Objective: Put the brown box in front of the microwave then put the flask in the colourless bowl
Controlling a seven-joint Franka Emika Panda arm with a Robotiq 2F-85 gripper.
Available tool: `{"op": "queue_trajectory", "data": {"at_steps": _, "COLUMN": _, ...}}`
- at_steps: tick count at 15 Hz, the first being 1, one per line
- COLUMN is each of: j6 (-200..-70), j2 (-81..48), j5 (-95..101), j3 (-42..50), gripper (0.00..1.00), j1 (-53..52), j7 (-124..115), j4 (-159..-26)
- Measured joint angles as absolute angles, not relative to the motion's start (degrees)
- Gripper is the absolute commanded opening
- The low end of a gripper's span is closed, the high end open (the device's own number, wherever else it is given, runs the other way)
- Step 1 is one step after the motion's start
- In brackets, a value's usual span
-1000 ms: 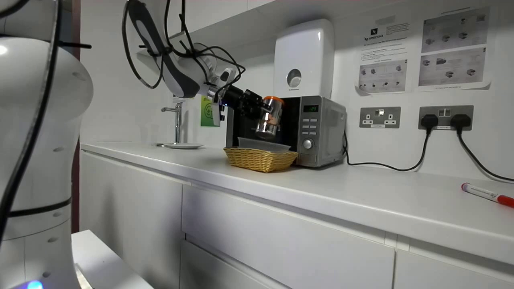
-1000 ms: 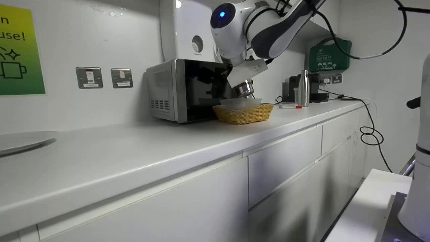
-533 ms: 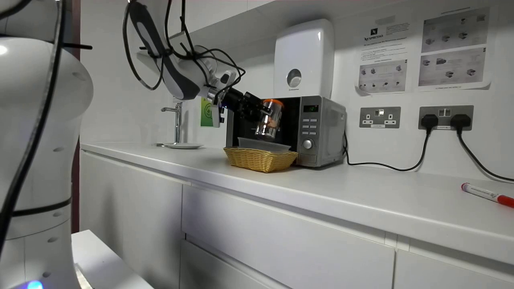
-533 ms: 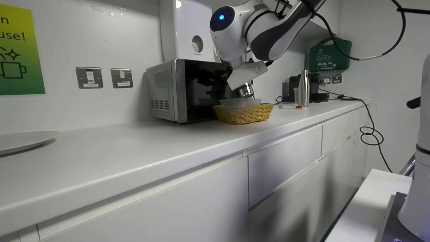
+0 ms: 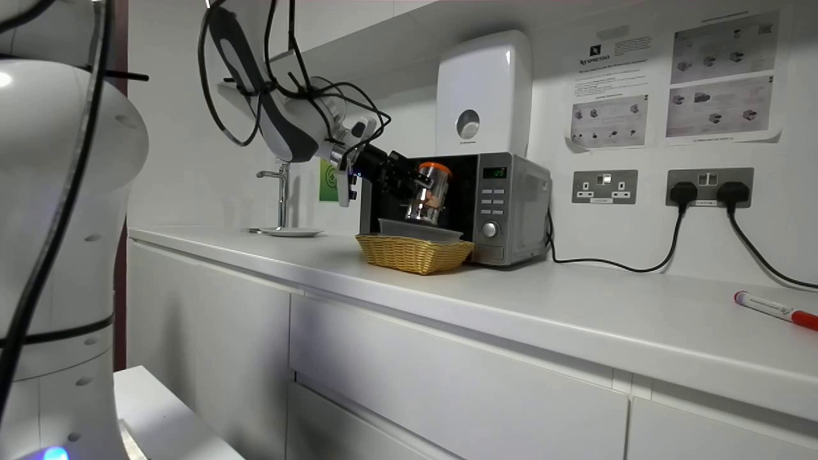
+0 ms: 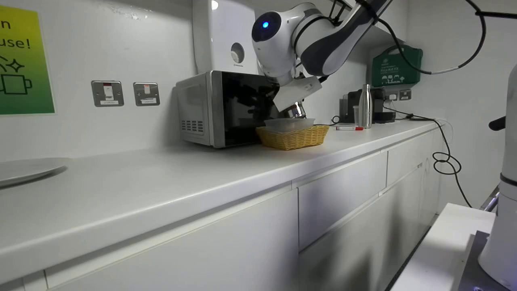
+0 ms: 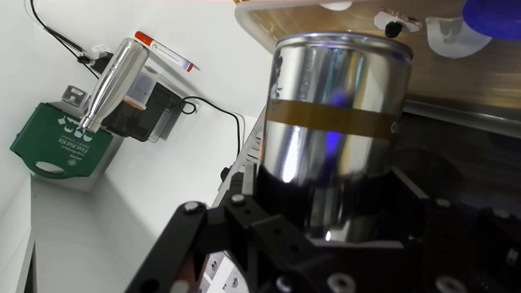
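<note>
Flask point(image 5: 429, 197) is in the gripper point(image 7: 331, 187), up off the counter point(image 5: 575, 306), just above the colourless bowl point(image 6: 287, 125). Jaws pinch its upper body from both sides, a bit below the orange top; base end is free and points down. It's tilted, top leaning right in an exterior view. Contact between base and bowl rim: can't tell.

Bowl sits inside the brown box point(image 6: 293, 139), the woven basket, which is in front of the microwave point(image 5: 497, 217). So I'd call step one done, step two at the lowering stage.

Handling: flask looks like smooth polished metal. Expect stiff, slippery, no give under the pads. Full or empty, can't tell, so plan for some weight. Current hold is about right: upper body, base clear for set-down. I wouldn't grip the orange top; it may come loose. Bowl looks like thin plastic, light and bendy; a knock on the rim could shift it, basket too.

Next: straighten a little, go down slowly, release only once the base is supported. In the wrist view the flask hides part of the bowl's far rim, so catching that edge is the main risk.
</note>
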State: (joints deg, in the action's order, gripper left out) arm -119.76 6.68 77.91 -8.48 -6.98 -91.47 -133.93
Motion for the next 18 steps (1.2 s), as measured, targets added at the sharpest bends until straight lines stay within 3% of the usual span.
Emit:
{"op": "queue_trajectory", "data": {"at_steps": 1, "j6": -119.76, "j2": 6.68, "j5": 77.91, "j3": -8.48, "gripper": 0.53, "j1": -6.98, "j7": -91.46, "j4": -133.93}}
{"op": "queue_trajectory", "data": {"at_steps": 5, "j6": -119.76, "j2": 6.68, "j5": 77.91, "j3": -8.48, "gripper": 0.53, "j1": -6.98, "j7": -91.55, "j4": -133.94}}
{"op": "queue_trajectory", "data": {"at_steps": 7, "j6": -119.76, "j2": 6.68, "j5": 77.91, "j3": -8.48, "gripper": 0.94, "j1": -6.98, "j7": -91.55, "j4": -133.94}}
{"op": "queue_trajectory", "data": {"at_steps": 9, "j6": -119.75, "j2": 6.68, "j5": 77.91, "j3": -8.48, "gripper": 1.00, "j1": -6.98, "j7": -91.55, "j4": -133.94}}
{"op": "queue_trajectory", "data": {"at_steps": 18, "j6": -119.75, "j2": 6.68, "j5": 77.92, "j3": -8.42, "gripper": 1.00, "j1": -6.98, "j7": -91.55, "j4": -133.92}}
